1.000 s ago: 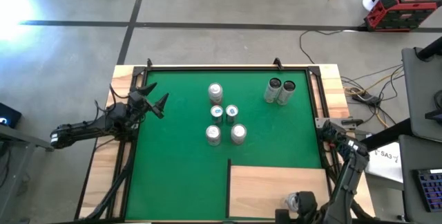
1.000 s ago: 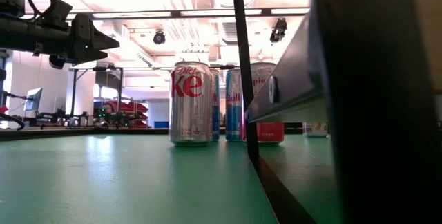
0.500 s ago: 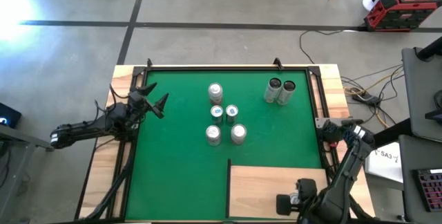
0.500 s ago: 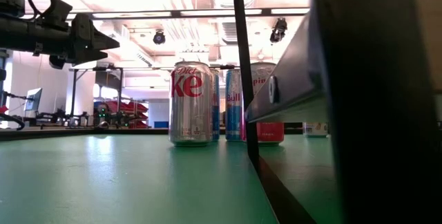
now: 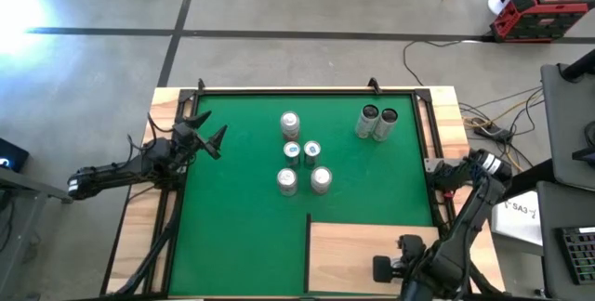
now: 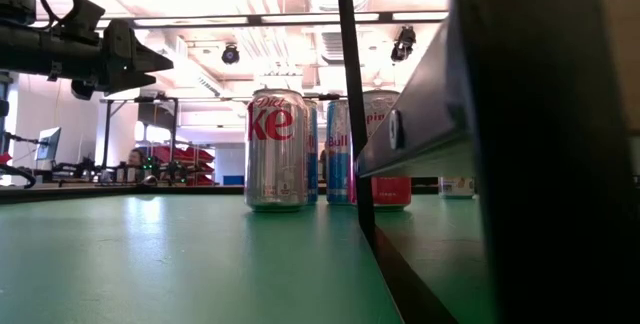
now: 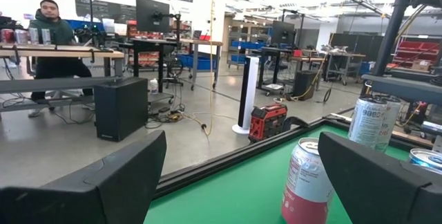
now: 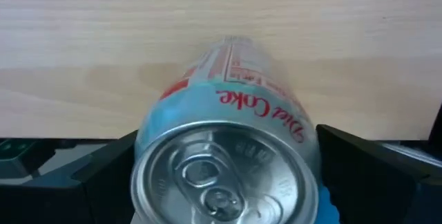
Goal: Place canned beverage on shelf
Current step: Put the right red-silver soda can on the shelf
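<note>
1. The right end effector (image 5: 392,268) sits at the 5 o'clock corner of the tabletop, taking 12 o'clock as the far edge in the high view. It is over the shelf (image 5: 353,250).
2. Its two dark fingers (image 8: 376,175) are clamped on a Diet Coke can (image 8: 221,148), one pressed against each side of the body. The can's silver lid and pull tab face the wrist camera.
3. Pale wood grain of the shelf fills the right wrist view behind the gripped can. Whether the can's base touches the wood cannot be told.
4. The shelf lies flat on the green mat (image 5: 242,217), filling its 5 o'clock corner, with a dark edge along the side facing 9 o'clock.
5. The left end effector (image 5: 212,140) hangs over the 9 o'clock edge of the mat with its fingers spread apart and nothing between them.
6. Five upright cans (image 5: 292,151) cluster near the mat's centre, well apart from the shelf.
7. Two more cans (image 5: 376,122) stand touching each other toward 1 o'clock.
8. In the low view a silver Diet Coke can (image 6: 277,149) stands just beside a blue Red Bull can (image 6: 338,154).
9. A person (image 7: 48,37) sits at a desk in the room beyond the tabletop.
</note>
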`<state>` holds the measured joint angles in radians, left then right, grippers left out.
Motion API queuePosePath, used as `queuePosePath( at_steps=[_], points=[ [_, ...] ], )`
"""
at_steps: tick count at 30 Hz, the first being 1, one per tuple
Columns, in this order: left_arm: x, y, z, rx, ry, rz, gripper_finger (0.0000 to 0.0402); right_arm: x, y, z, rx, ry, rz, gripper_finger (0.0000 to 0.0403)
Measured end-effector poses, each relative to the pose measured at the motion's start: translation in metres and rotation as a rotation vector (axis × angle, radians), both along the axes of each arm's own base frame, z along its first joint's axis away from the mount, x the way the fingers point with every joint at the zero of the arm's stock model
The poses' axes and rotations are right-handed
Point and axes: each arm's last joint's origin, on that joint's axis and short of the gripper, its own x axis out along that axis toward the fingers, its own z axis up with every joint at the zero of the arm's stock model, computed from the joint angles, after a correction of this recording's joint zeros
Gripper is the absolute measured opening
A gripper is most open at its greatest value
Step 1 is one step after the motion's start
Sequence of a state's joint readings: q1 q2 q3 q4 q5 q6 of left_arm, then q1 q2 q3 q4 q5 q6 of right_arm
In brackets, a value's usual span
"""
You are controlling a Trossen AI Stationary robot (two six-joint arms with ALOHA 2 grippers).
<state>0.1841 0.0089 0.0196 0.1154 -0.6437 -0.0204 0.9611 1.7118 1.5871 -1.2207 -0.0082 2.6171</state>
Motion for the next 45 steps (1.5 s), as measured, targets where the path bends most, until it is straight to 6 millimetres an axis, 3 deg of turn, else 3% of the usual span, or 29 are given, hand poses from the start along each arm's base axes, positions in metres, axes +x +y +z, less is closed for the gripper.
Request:
queuePosePath(
  at_steps=[6, 15, 23, 32, 39, 45],
  points=[
    [0.0, 0.0, 0.0, 0.0, 0.0, 0.0, 0.0363, 0.0, 0.0, 0.0, 0.006, -0.004, 0.0, 0.0378],
    [0.0, 0.0, 0.0, 0.0, 0.0, 0.0, 0.0363, 0.0, 0.0, 0.0, 0.004, -0.003, 0.0, 0.0298],
    [0.0, 0.0, 0.0, 0.0, 0.0, 0.0, 0.0363, -0.003, 0.002, 0.0, 0.032, 0.049, -0.042, 0.0298],
    [0.0, 0.0, 0.0, 0.0, 0.0, 0.0, 0.0363, -0.028, 0.012, 0.001, -0.001, 0.058, -0.029, 0.0298],
    [0.0, 0.0, 0.0, 0.0, 0.0, 0.0, 0.0363, -0.047, 0.015, 0.005, -0.028, 0.062, 0.033, 0.0298],
    [0.0, 0.0, 0.0, 0.0, 0.001, 0.0, 0.0363, -0.053, 0.014, 0.009, -0.035, 0.042, 0.161, 0.0299]
  ],
)
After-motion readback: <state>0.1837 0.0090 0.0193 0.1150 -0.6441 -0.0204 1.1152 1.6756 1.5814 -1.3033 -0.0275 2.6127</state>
